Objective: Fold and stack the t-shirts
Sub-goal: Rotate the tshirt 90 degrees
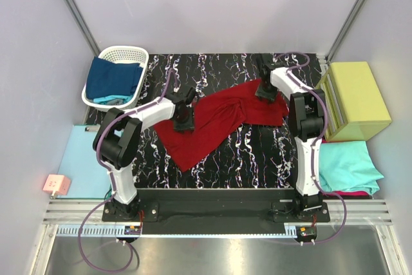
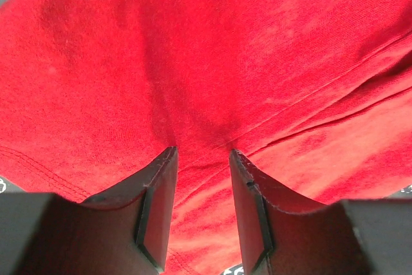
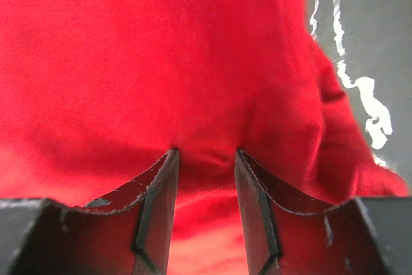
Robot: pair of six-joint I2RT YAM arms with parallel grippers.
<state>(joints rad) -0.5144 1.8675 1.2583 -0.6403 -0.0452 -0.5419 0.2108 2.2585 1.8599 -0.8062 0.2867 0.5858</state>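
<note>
A: Where is the dark red t-shirt (image 1: 219,123) lying?

B: On the marbled table (image 1: 257,159), right of the white basket (image 1: 119,72).

A: The tools?

B: Left gripper (image 2: 203,152) and right gripper (image 3: 206,152) are each at the red cloth with fingers apart.

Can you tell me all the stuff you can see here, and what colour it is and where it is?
dark red t-shirt: one, dark red, spread on the middle of the table
blue t-shirt: one, navy blue, in the basket
laundry basket: one, white, far left corner of the table
teal t-shirt: one, teal, folded at the right, on top of a magenta one
magenta t-shirt: one, magenta, only its edge shows
box: one, yellow-green, far right
sheet: one, pale blue, left side
table: one, black with white marbling
left gripper: one, black, fingers apart at the red cloth
right gripper: one, black, fingers apart at the red cloth
</note>
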